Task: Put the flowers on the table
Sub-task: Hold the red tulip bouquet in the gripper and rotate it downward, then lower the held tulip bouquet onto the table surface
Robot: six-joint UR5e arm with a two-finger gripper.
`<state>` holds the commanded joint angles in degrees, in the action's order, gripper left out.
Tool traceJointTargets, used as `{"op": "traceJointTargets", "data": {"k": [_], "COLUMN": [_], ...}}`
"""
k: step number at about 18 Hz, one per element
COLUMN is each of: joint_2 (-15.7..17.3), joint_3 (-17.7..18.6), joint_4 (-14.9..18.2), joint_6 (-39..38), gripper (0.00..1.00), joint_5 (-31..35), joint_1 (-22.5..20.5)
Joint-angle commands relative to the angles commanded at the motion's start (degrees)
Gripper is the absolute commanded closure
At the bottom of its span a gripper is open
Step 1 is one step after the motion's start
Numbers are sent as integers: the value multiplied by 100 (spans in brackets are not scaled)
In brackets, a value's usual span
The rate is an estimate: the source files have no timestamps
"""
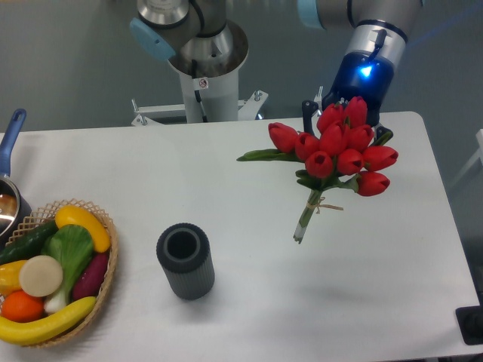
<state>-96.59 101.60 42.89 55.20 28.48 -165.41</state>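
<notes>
The flowers point(336, 154) are a bunch of red tulips with green leaves and pale stems tied with string. They hang tilted over the right part of the white table point(249, 226), heads up and to the right, stem ends point(299, 235) pointing down-left. My gripper point(346, 124) comes in from behind and above and is shut on the flowers at the heads. A dark finger point(308, 115) shows at the left of the bunch and another point(383, 136) at the right; the blooms hide the rest of the grip.
A dark grey ribbed cylinder vase point(185, 260) stands upright at the table's middle front. A wicker basket of fruit and vegetables point(56, 271) sits at the front left, with a blue-handled pot point(9, 188) behind it. The robot's base point(204, 68) stands at the back.
</notes>
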Motion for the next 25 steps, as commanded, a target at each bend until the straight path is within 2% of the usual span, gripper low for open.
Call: {"op": "traceJointTargets", "data": {"k": [7, 9, 17, 25], "joint_2": [44, 131, 246, 194], "joint_3": [35, 35, -35, 53], "joint_4": [9, 17, 17, 131], "joint_6": [35, 35, 70, 1088], "gripper": [64, 64, 64, 64], "joint_5": [26, 218, 1808, 3978], "joint_1": [-9, 9, 193, 895]}}
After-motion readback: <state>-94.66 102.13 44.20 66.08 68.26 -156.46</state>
